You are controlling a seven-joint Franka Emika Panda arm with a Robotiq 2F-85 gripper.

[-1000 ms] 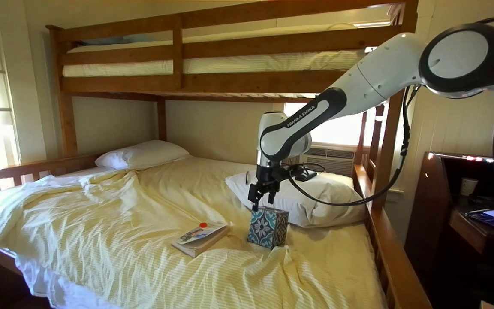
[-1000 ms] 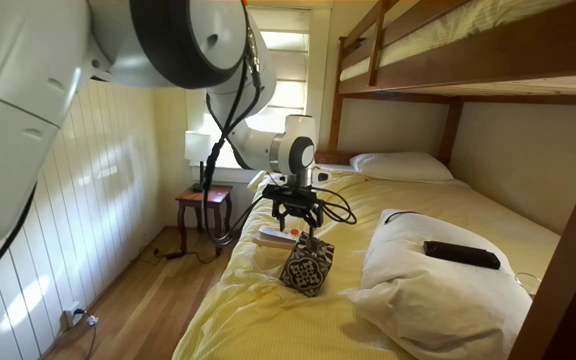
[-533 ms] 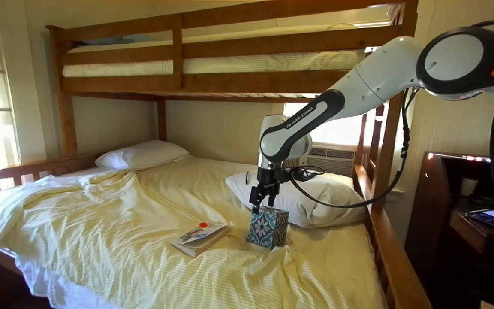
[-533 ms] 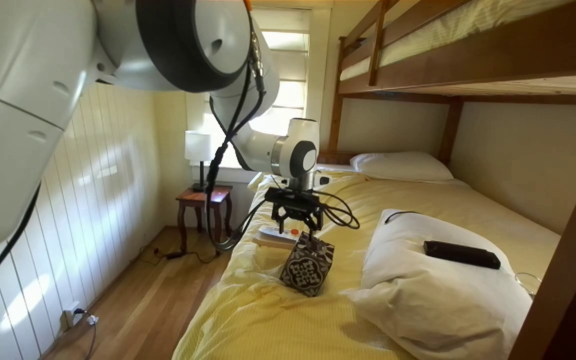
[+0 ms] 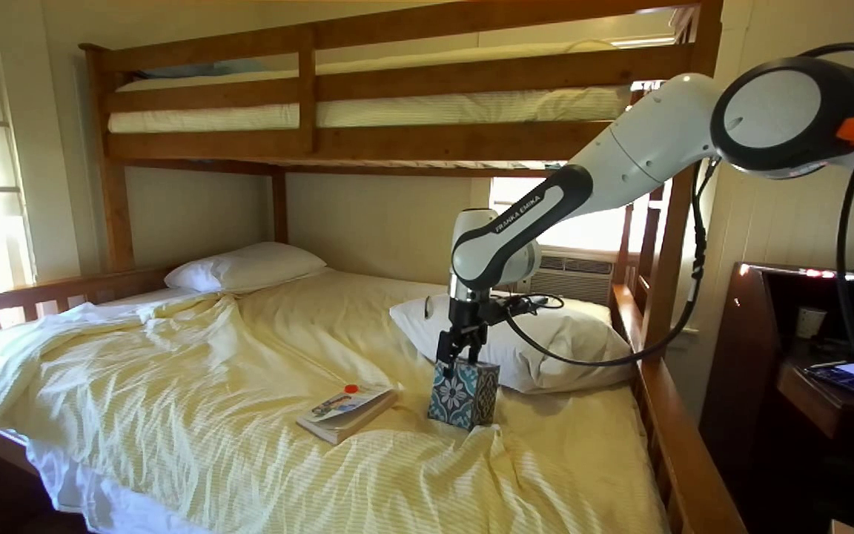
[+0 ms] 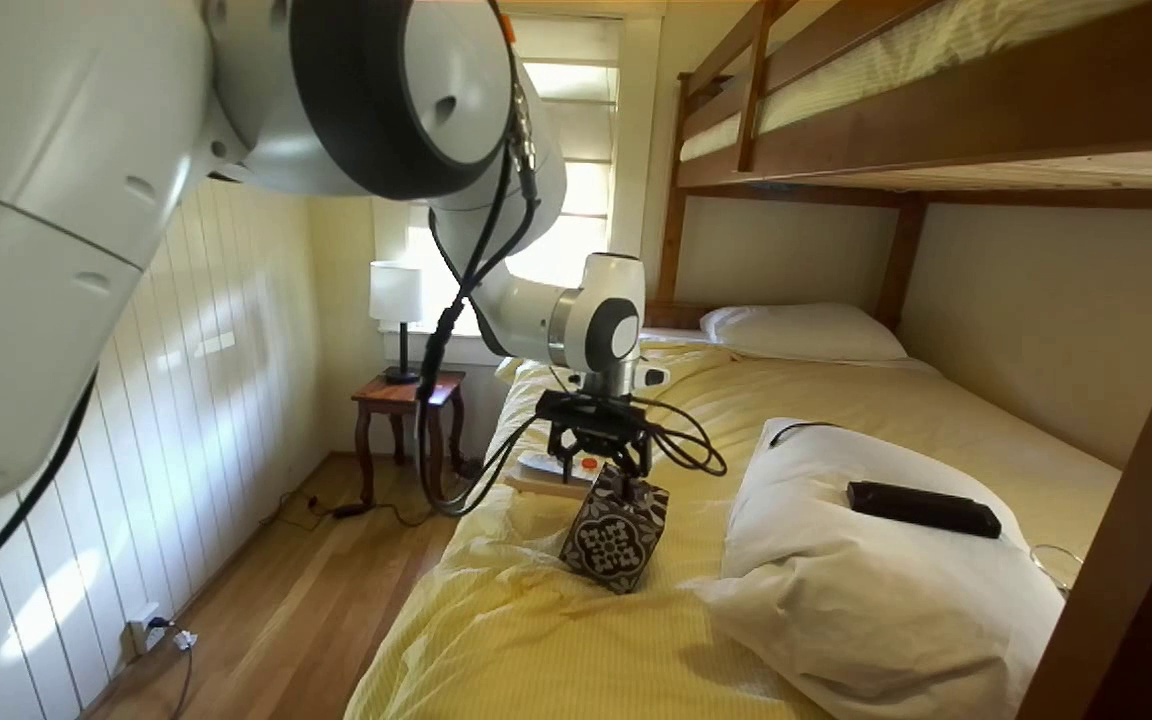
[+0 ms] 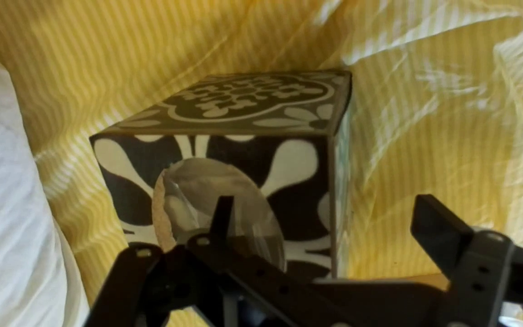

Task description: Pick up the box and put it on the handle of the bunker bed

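The box [image 5: 452, 397] stands upright on the yellow bedspread, with a teal-and-white flower face. In an exterior view its dark patterned side [image 6: 614, 545] shows. In the wrist view the box [image 7: 243, 102] has an oval opening in its top. My gripper [image 5: 461, 365] is open at the box's top. In the wrist view the gripper [image 7: 327, 212] has one finger over the opening and the other outside, beyond the teal side, with a gap to it. How deep the first finger sits is unclear. The bed's brown rail [image 5: 683, 441] and post [image 5: 666, 282] stand to the right.
A booklet [image 5: 345, 414] lies beside the box. A white pillow [image 5: 545, 348] is close behind the gripper, with a black case [image 6: 924, 509] on it. The upper bunk's guard rail [image 5: 471, 83] runs above. A cable hangs from the arm.
The arm has come down, and the open fingers are lower, now level with the box's top and beside its teal face. The box has not moved.
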